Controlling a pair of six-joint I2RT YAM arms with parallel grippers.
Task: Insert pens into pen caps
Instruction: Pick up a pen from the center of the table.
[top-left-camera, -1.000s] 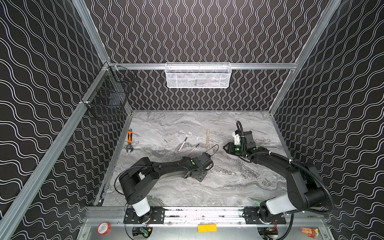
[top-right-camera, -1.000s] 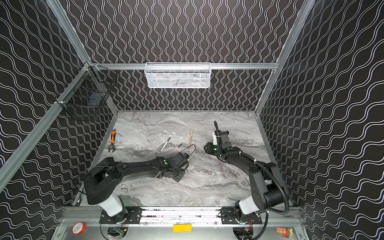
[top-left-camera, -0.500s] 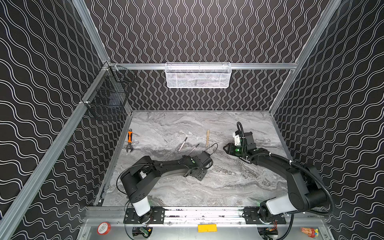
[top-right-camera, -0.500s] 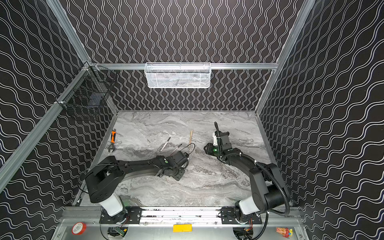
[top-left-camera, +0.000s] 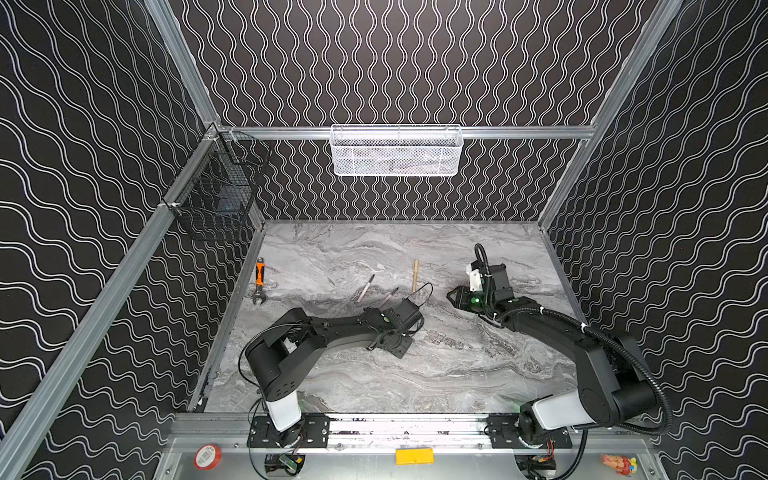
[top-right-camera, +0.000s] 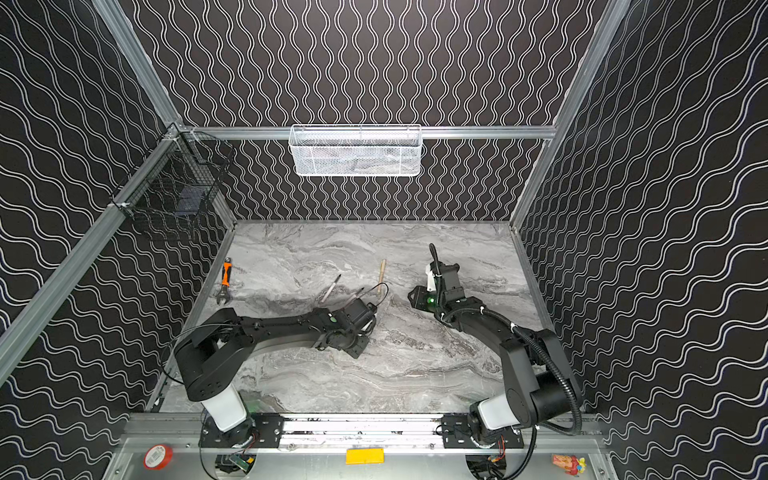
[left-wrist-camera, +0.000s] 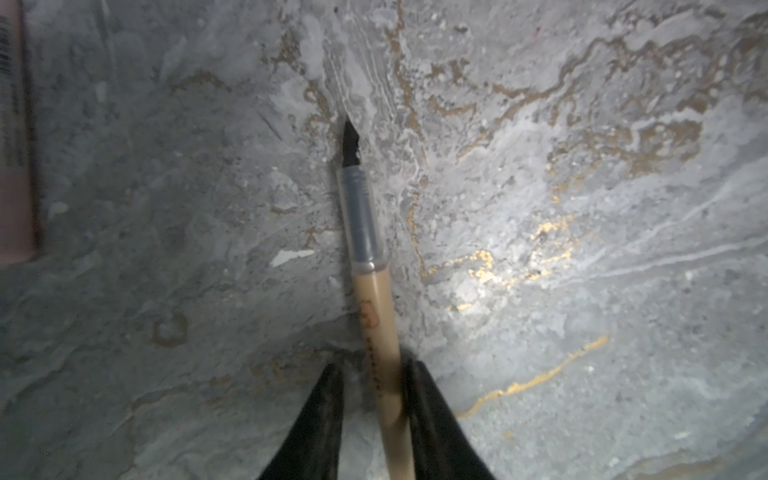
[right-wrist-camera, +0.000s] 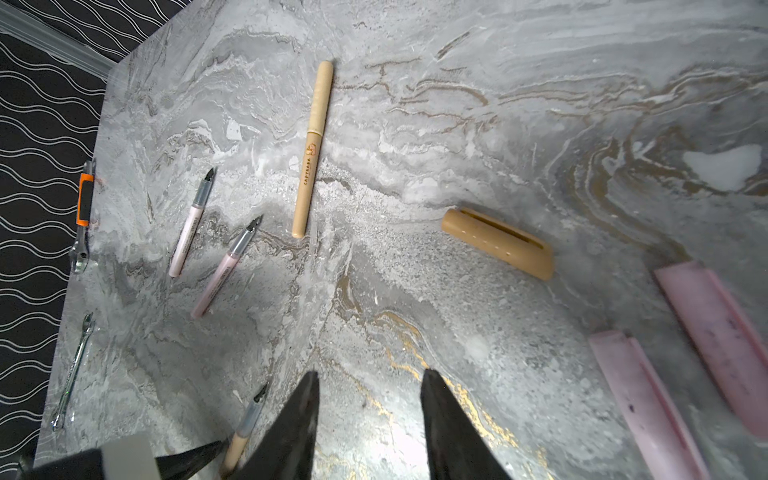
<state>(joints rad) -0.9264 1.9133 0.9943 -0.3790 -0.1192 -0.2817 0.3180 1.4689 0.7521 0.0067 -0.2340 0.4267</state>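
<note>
A tan pen with a dark tip lies on the marble table between the jaws of my left gripper. One finger touches the pen and a narrow gap shows at the other. The same pen shows in the right wrist view. My right gripper hangs open and empty over the table, also visible in a top view. Beyond it lie a tan pen cap and two pink pen caps. Two pink pens and a capped tan pen lie further off.
An orange-handled wrench and a thin silver spanner lie near the left wall. A white mesh basket hangs on the back wall and a black wire basket on the left wall.
My left gripper's jaws have narrowed round the tan pen. Both arms have stayed nearly where they were.
</note>
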